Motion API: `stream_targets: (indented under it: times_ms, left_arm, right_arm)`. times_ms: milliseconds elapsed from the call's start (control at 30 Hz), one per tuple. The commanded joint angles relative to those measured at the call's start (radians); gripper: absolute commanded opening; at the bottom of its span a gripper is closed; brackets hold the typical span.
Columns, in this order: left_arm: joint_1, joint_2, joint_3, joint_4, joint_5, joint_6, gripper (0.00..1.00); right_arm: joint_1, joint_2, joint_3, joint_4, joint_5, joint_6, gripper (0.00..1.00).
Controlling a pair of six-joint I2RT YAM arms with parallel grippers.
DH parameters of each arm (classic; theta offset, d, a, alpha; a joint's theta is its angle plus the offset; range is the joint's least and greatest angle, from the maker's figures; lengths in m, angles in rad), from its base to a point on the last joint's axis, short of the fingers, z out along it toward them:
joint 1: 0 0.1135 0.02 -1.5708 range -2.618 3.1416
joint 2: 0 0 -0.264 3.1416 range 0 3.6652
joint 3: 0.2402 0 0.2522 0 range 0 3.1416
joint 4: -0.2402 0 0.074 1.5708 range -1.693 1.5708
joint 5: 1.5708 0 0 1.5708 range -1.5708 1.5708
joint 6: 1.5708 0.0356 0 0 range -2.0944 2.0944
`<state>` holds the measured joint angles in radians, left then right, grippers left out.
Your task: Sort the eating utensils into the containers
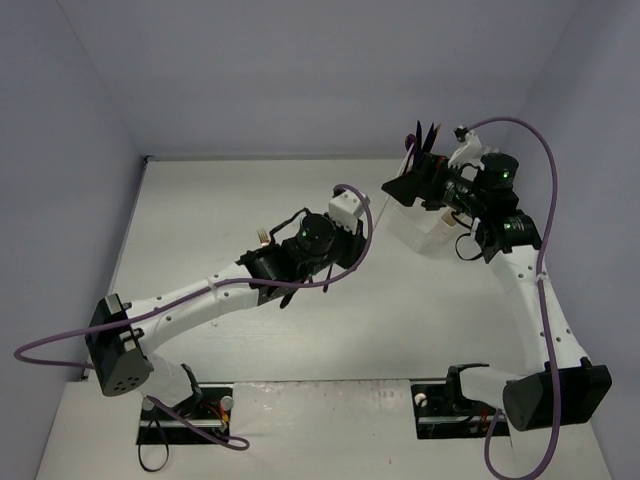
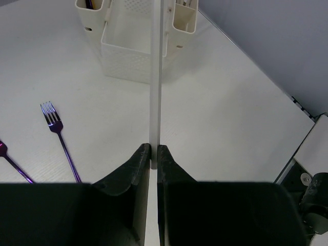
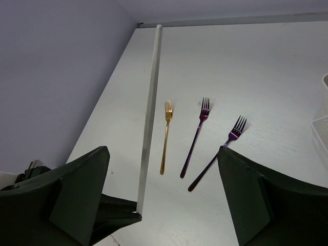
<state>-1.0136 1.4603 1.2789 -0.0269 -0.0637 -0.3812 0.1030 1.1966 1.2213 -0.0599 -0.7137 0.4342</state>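
Note:
My left gripper (image 2: 154,148) is shut on the near end of a slim white plastic utensil (image 2: 156,77), seen edge-on. It points at the white organizer (image 2: 125,64), whose square cups (image 2: 92,23) flank the tray. My right gripper (image 3: 164,151) stands open high over the table. A white utensil (image 3: 149,113) runs up past its left finger; whether they touch I cannot tell. Below lie a gold fork (image 3: 165,136) and two purple forks (image 3: 195,138) (image 3: 215,161). In the top view the right gripper (image 1: 402,187) hovers by the organizer (image 1: 425,232).
Dark purple utensils (image 1: 428,135) stand up out of a back cup. One purple fork (image 2: 61,141) lies left of my left gripper, with another purple handle (image 2: 10,161) at the frame edge. The gold fork (image 1: 263,237) peeks out behind the left arm. Walls close the left, back and right.

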Motion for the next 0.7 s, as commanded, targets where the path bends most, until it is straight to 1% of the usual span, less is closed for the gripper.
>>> stream_targets:
  times_ms: [0,100,133,167,233,267,367,433,567,600,633,667]
  left_arm:
    - [-0.008,-0.022,0.034,0.104,0.030,0.037,0.00]
    - [-0.010,-0.012,0.037,0.103,0.031,0.039,0.00]
    - [-0.010,-0.006,0.036,0.100,0.026,0.040,0.00]
    - [-0.010,-0.001,0.040,0.094,0.023,0.041,0.00]
    - [-0.010,0.010,0.049,0.082,0.021,0.042,0.00]
    - [-0.010,0.015,0.052,0.077,0.021,0.042,0.00]
    - [-0.009,0.031,0.059,0.050,0.017,0.040,0.01]
    - [-0.007,0.038,0.063,0.031,-0.012,0.034,0.09]
    - [-0.004,0.032,0.047,-0.032,-0.085,0.017,0.44]
    - [0.000,0.024,0.035,-0.050,-0.108,0.009,0.55]
    - [0.002,0.013,0.020,-0.069,-0.119,0.006,0.61]
    - [0.010,0.005,0.009,-0.085,-0.148,-0.002,0.69]
  right_arm:
    - [0.012,0.014,0.049,0.080,-0.035,0.011,0.68]
    - [0.012,0.014,0.049,0.083,-0.029,0.001,0.45]
    - [0.013,0.012,0.048,0.084,-0.026,-0.008,0.29]
    - [0.014,0.011,0.046,0.084,-0.020,-0.014,0.20]
    - [0.015,0.009,0.042,0.083,-0.010,-0.024,0.04]
    - [0.015,0.010,0.041,0.083,-0.007,-0.028,0.00]
    - [0.015,0.008,0.037,0.081,0.009,-0.044,0.00]
    - [0.012,0.006,0.038,0.081,0.038,-0.062,0.00]
    - [0.005,-0.001,0.048,0.079,0.132,-0.118,0.00]
    - [0.002,-0.004,0.051,0.078,0.155,-0.140,0.00]
    - [-0.003,-0.006,0.056,0.078,0.191,-0.154,0.00]
    - [-0.007,-0.007,0.059,0.079,0.222,-0.178,0.00]
